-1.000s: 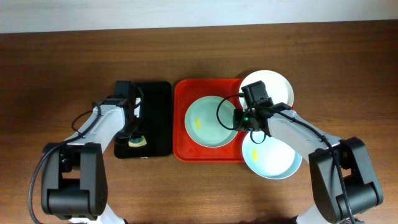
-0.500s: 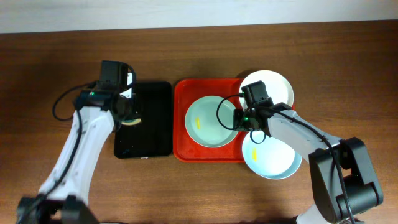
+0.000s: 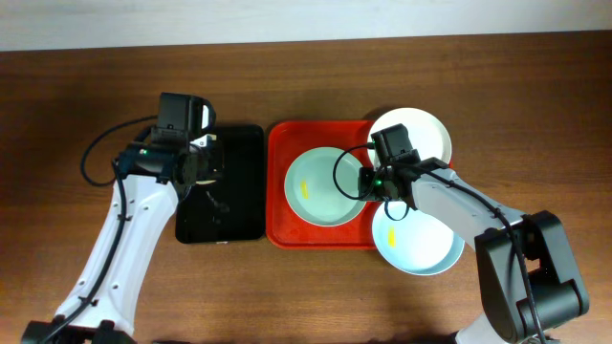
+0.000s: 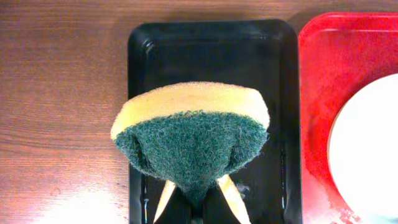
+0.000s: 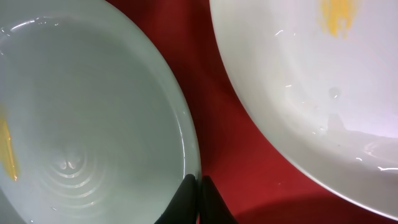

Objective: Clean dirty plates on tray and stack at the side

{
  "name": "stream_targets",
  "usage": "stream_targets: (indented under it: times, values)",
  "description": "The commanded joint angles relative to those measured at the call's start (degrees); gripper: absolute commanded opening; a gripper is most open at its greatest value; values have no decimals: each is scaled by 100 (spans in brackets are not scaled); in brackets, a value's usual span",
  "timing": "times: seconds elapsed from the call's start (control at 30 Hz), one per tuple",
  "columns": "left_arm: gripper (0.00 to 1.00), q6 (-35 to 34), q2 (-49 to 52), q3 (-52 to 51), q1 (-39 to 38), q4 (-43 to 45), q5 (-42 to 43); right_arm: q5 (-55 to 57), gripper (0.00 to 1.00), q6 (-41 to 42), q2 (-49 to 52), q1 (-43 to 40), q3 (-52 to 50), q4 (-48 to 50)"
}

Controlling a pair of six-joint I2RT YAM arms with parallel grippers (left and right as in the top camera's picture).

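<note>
The pale green plate (image 3: pixel 320 186) with a yellow smear lies in the red tray (image 3: pixel 277 191). My right gripper (image 3: pixel 368 182) is shut on its right rim; the right wrist view shows the fingers (image 5: pixel 199 183) pinching the rim of the green plate (image 5: pixel 81 124) above the red tray (image 5: pixel 211 93). The white plate (image 3: pixel 421 129) overlaps the tray's far right corner and bears a yellow smear (image 5: pixel 339 12). The pale blue plate (image 3: pixel 416 244) lies at the tray's near right. My left gripper (image 3: pixel 203 170) is shut on a yellow-and-green sponge (image 4: pixel 193 137) above the black tray (image 4: pixel 211 50).
The black tray (image 3: pixel 234 191) lies just left of the red tray on the wooden table (image 3: pixel 76 96). The red tray's edge (image 4: pixel 323 74) and the green plate's rim (image 4: pixel 373 155) show at the right of the left wrist view.
My left arm has lifted the sponge off the near left part of the black tray and carried it up and toward the tray's far side. The right arm has not moved.
</note>
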Motion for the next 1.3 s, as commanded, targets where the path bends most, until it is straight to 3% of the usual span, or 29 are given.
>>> stream_targets:
  times: [0.0,0.17,0.47,0.8,1.27]
  values:
    - [0,92,308,-13,-13,151,243,50,5,24,9,-9,107,2]
    - [0,94,966,-68,-17,833,328,50,17,24,9,-9,107,2]
    - [0,111,2155,-68,-317,2214,511,50,21,24,9,-9,107,2]
    - [0,61,2374,-68,-678,2258,551,50,22,24,9,-9,107,2]
    - [0,63,2374,-101,-688,2031,1403,52,23,24,9,-9,107,2]
